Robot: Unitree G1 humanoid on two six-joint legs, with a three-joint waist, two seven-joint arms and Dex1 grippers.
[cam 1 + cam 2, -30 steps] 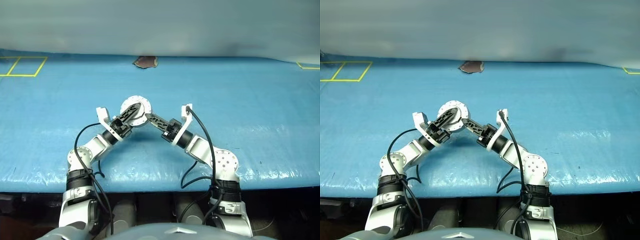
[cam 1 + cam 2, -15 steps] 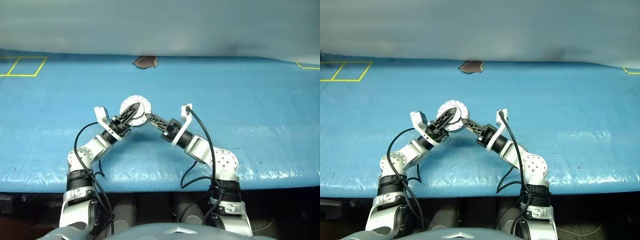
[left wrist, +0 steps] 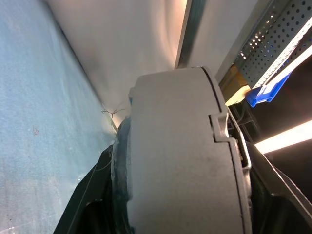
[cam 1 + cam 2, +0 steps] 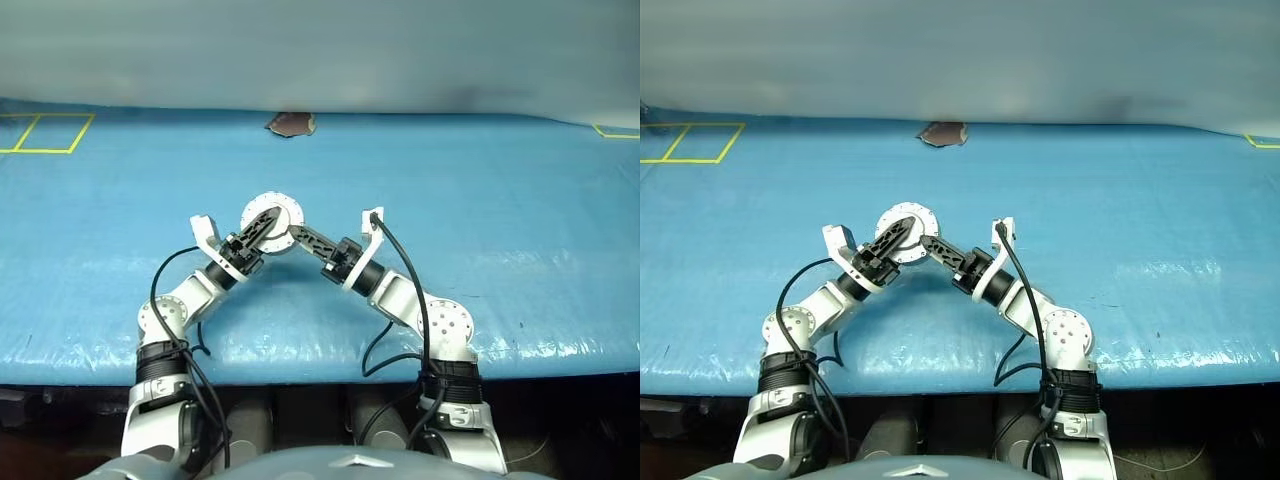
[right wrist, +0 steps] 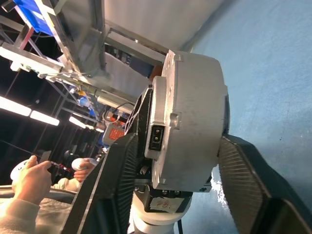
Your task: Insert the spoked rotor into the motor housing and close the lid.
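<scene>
Motor housing (image 4: 271, 215): raised over your blue surface (image 4: 500, 220), left pincer (image 4: 262, 228) clamped across its face; right pincer (image 4: 297, 236) spread beside its rim. Brown patch (image 4: 290, 124) far edge, yellow tape (image 4: 40, 132) left; nothing in your way

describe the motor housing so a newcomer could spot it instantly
On the blue table, follow both robot arms to where their black fingers meet near the middle. The motor housing is the short round silver-grey can held up between the left gripper and right gripper. It is the only round metal part there.
</scene>
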